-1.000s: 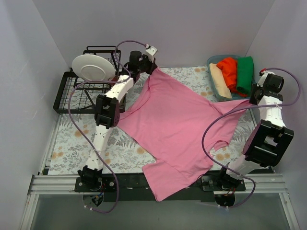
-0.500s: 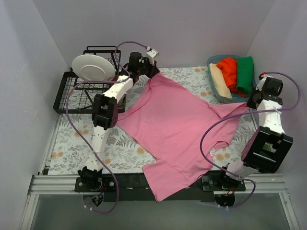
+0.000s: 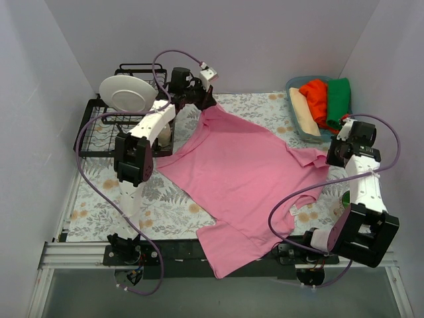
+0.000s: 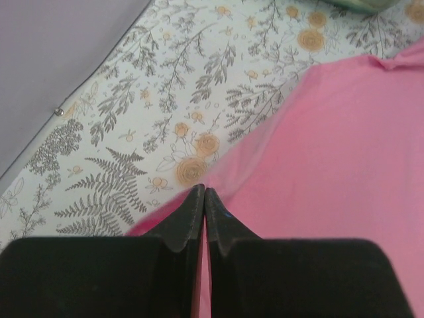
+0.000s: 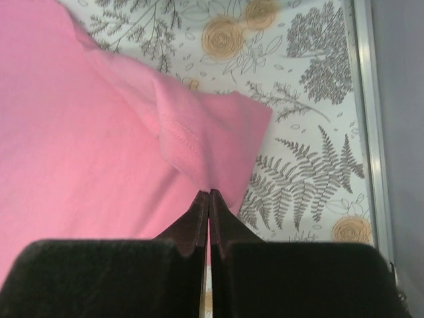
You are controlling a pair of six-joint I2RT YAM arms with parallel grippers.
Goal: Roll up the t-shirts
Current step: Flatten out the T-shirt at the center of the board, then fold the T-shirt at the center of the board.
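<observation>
We see the left gripper [image 3: 207,105] at the floral mat's [image 3: 99,199] far edge, jaws clamped on the pink t-shirt [image 3: 238,175]. It spreads over the mat's middle, one sleeve spilling past its near edge. At the mat's right side, the right gripper [image 3: 330,160] pinches a sleeve tight. Rolled t-shirts [image 3: 315,98] fill the blue tub [image 3: 291,84] at the mat's far right corner.

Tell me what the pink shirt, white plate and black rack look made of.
Pink shirt: soft matte cloth, likely knit; it wrinkles and shows stitched hems. White plate: smooth, slightly glossy, ceramic or plastic. Black rack: thin wire grid, probably coated metal.
</observation>
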